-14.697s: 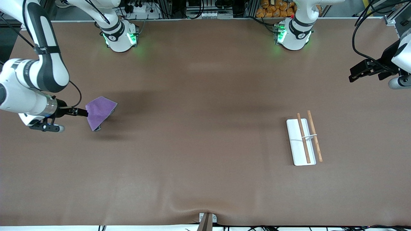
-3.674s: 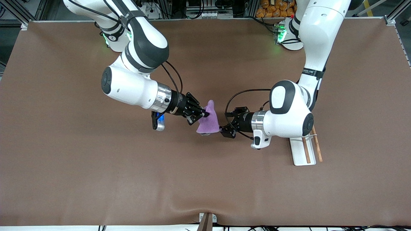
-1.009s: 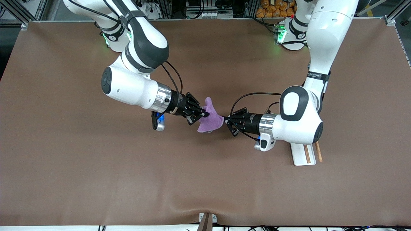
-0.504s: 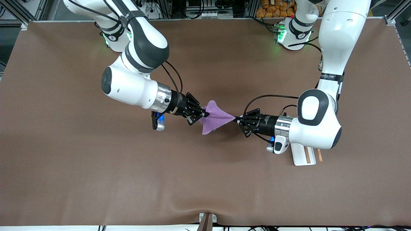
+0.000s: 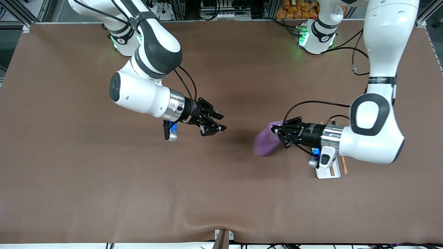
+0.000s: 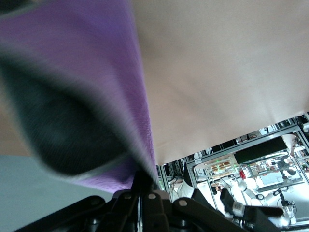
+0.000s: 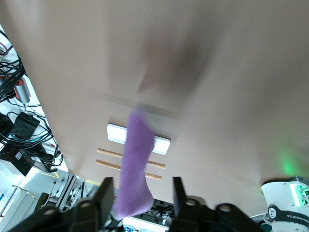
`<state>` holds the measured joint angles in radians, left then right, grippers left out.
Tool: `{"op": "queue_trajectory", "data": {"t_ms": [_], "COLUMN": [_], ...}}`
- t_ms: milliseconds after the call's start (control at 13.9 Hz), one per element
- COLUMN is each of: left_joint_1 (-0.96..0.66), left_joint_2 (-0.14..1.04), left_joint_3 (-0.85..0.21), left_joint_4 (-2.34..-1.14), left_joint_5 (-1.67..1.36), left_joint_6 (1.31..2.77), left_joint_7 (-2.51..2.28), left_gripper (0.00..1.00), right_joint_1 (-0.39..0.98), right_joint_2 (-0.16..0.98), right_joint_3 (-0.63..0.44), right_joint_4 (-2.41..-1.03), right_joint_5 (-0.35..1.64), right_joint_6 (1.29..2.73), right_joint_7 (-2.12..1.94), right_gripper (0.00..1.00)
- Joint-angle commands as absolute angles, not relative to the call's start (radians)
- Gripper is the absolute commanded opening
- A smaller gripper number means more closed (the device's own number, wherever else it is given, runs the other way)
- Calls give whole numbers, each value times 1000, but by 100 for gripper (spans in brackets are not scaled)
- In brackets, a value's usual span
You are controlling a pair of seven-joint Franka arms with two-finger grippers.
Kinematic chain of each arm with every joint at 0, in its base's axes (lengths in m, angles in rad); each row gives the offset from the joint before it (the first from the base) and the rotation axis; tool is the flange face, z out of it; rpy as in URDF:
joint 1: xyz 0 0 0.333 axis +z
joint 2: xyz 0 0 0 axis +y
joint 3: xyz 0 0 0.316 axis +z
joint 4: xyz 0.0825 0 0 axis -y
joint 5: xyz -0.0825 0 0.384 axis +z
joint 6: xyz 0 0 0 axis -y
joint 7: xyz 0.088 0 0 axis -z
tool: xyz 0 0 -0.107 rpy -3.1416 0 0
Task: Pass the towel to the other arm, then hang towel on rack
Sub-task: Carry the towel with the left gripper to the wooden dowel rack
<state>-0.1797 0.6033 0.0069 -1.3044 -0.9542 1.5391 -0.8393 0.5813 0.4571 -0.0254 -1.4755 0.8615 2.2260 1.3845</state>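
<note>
Since half a second ago the small purple cloth towel (image 5: 263, 144) has left the right gripper (image 5: 215, 123), whose jaws now stand spread and empty over the middle of the brown table (image 5: 104, 193), and hangs pinched by one corner in the left gripper (image 5: 277, 133), carried toward the left arm's end. The handover looks finished, so the hanging step is opening. Next, I judge, the left arm must lift the cloth above the white-based rack (image 5: 325, 173) with its thin wooden rods, largely hidden under that arm's wrist, and drape it across them.
</note>
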Motion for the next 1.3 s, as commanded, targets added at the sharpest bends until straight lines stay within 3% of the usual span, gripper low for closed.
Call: {"op": "queue_trajectory", "data": {"t_ms": [0, 288, 576, 937, 1225], "left_joint_1": [-149, -147, -152, -167, -189], "left_joint_2": [569, 541, 540, 517, 474], "left_joint_3": [8, 56, 143, 135, 123], "left_joint_4": [-1292, -1292, -1290, -1290, -1292], "left_joint_5": [-910, -827, -796, -476, -231], "left_joint_6": [1506, 1508, 1509, 1569, 1580], "left_joint_7": [-786, -619, -393, -200, -54], "left_gripper": [0, 0, 0, 0, 0], "right_joint_1": [566, 519, 457, 361, 345], "right_joint_2": [472, 471, 456, 413, 384], "right_joint_3": [-25, -25, -25, -25, -26], "right_joint_4": [-1456, -1459, -1459, -1460, -1463], "right_joint_5": [865, 760, 549, 386, 214], "right_joint_6": [2220, 2180, 2019, 1826, 1815], "right_joint_7": [1391, 1373, 1319, 1030, 948], "right_gripper": [100, 100, 100, 100, 100]}}
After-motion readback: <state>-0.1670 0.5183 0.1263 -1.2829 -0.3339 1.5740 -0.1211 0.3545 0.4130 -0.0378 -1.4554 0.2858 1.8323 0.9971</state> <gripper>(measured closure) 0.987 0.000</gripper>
